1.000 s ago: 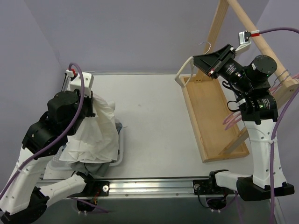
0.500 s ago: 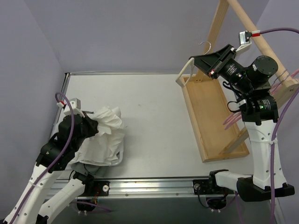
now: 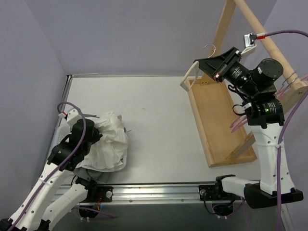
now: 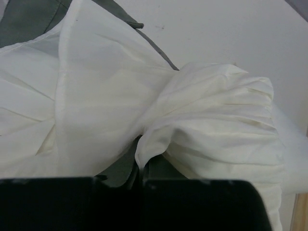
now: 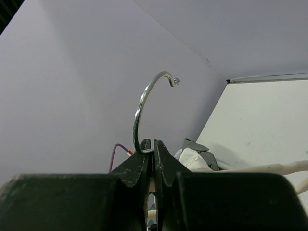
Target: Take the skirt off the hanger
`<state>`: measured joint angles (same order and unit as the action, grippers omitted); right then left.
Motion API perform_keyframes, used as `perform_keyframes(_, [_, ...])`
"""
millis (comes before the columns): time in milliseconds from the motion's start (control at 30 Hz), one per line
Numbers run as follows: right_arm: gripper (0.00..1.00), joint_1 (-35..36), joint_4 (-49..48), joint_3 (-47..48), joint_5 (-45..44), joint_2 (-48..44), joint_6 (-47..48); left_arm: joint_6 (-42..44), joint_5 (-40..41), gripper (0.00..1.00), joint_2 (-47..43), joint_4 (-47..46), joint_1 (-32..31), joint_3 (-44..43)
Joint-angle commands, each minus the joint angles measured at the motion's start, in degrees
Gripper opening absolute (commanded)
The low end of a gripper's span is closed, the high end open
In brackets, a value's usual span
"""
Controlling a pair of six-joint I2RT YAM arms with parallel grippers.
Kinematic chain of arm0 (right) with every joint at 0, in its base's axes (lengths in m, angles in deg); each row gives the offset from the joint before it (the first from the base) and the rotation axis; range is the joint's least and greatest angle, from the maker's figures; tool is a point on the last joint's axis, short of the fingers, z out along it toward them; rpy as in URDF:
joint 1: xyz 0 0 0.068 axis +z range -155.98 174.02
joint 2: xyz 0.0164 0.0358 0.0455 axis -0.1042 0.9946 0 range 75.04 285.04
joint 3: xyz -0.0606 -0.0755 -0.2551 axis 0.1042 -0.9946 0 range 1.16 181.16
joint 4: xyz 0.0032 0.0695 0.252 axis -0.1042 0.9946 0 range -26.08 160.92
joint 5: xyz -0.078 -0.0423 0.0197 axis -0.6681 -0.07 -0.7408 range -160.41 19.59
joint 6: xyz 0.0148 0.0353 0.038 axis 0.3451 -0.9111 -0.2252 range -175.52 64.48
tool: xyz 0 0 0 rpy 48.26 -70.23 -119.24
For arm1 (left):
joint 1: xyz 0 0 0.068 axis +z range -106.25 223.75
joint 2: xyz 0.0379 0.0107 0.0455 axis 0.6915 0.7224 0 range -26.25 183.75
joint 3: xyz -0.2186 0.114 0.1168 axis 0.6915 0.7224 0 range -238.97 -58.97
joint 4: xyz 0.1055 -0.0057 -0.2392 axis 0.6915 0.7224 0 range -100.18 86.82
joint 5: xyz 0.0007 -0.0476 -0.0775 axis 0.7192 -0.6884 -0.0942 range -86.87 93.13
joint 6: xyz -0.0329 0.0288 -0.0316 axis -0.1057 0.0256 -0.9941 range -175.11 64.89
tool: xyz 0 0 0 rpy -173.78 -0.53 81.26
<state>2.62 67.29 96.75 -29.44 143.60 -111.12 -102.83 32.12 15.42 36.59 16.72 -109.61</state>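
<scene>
The white skirt [image 3: 111, 140] lies crumpled in a heap at the table's left, off the hanger. My left gripper [image 3: 94, 129] is low at the heap's far-left side, shut on a fold of the skirt [image 4: 192, 110], which runs down between the closed fingers of that gripper [image 4: 139, 174]. My right gripper [image 3: 203, 65] is raised at the right, above the wooden rack, and shut on the metal hook [image 5: 143, 103] of the cream hanger [image 3: 186, 78]. The hanger is bare. In the right wrist view the jaws of that gripper [image 5: 153, 144] pinch the hook's stem.
A grey garment [image 4: 29, 19] lies under the skirt, in a pale bin [image 3: 124, 161] at the table's near left. A wooden rack with a tray base [image 3: 221, 120] and a slanted rail [image 3: 269, 43] stands at the right. Pink hangers [image 3: 238, 122] hang near the right arm.
My left arm has come down from a raised pose, and the skirt has dropped from hanging full length into a crumpled heap on the bin. The right gripper with the hanger has barely moved.
</scene>
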Motion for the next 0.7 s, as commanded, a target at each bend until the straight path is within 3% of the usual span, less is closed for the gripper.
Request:
perform_keyframes(0, [0.00, -0.5, -4.8, -0.3, 1.5, -0.8, -0.2, -9.7, 7.2, 0.02, 5.1, 5.4, 0.2, -1.2])
perform_keyframes(167, [0.00, -0.9, -4.9, -1.5, 1.5, -1.3, 0.0, -22.2, 11.5, 0.02, 8.3, 13.5, 0.1, 0.9])
perform_keyframes(400, [0.00, -1.1, -6.7, -6.0, 1.5, -3.2, -0.7, -31.0, 9.6, 0.02, 7.5, 8.8, -6.4, 13.1])
perform_keyframes(600, [0.00, -1.7, -6.3, -6.4, 2.0, -4.1, -0.7, -34.3, 8.8, 0.03, 16.4, 3.4, -7.1, 18.4])
perform_keyframes(667, [0.00, -1.7, -6.1, -6.5, 2.0, -4.4, -0.6, -33.4, 7.8, 0.11, 18.4, -0.6, -7.3, 19.2])
